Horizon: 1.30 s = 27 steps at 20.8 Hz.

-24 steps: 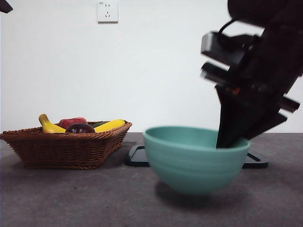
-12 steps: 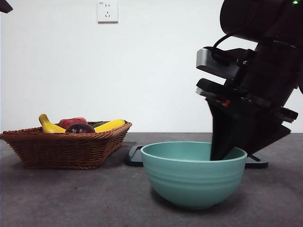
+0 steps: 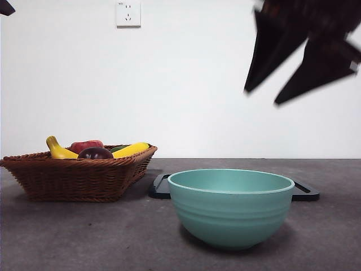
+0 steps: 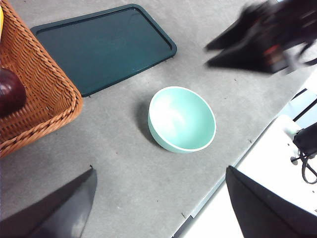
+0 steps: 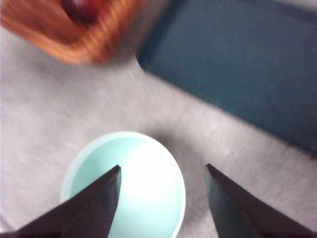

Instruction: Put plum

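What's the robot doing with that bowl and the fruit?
The right claw is open and holds nothing, up in the air above the green bowl, which sits empty on the table. The plum lies in the wicker basket with the other fruit. The left claw waits, open too.

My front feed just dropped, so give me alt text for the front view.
An open right pincer hangs blurred, high above an empty teal bowl on the grey table. At left, a wicker basket holds the dark plum, bananas and a red fruit; a dark tray lies behind the bowl.
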Each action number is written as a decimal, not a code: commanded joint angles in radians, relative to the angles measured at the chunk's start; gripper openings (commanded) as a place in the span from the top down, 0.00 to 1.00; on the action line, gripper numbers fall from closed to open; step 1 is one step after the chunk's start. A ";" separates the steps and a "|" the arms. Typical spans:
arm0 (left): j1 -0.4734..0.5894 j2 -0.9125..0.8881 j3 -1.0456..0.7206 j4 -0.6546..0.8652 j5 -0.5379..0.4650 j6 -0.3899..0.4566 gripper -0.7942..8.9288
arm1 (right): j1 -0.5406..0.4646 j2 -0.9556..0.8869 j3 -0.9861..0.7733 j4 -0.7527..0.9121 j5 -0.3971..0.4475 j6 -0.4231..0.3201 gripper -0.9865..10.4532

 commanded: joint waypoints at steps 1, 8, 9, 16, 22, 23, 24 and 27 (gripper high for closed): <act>-0.004 0.005 0.012 0.008 0.006 0.001 0.50 | 0.006 -0.080 0.044 -0.054 -0.004 0.005 0.68; -0.004 0.005 0.012 0.008 0.006 0.000 0.50 | 0.006 -0.319 0.055 -0.305 -0.139 0.011 0.68; -0.004 0.005 0.012 0.008 0.006 0.000 0.50 | 0.006 -0.341 0.055 -0.345 -0.167 0.011 0.68; -0.004 0.005 0.012 0.008 0.006 0.000 0.50 | 0.006 -0.402 0.055 -0.410 -0.187 0.010 0.68; -0.004 0.005 0.012 0.008 0.006 0.000 0.50 | 0.006 -0.401 0.055 -0.409 -0.187 0.006 0.68; -0.004 0.005 0.012 0.008 0.006 0.000 0.50 | 0.006 -0.401 0.055 -0.409 -0.187 0.006 0.68; -0.004 0.005 0.012 0.008 0.006 0.000 0.50 | 0.006 -0.401 0.055 -0.409 -0.187 0.006 0.68; -0.004 0.005 0.012 0.008 0.006 0.000 0.53 | 0.006 -0.401 0.055 -0.410 -0.187 0.003 0.68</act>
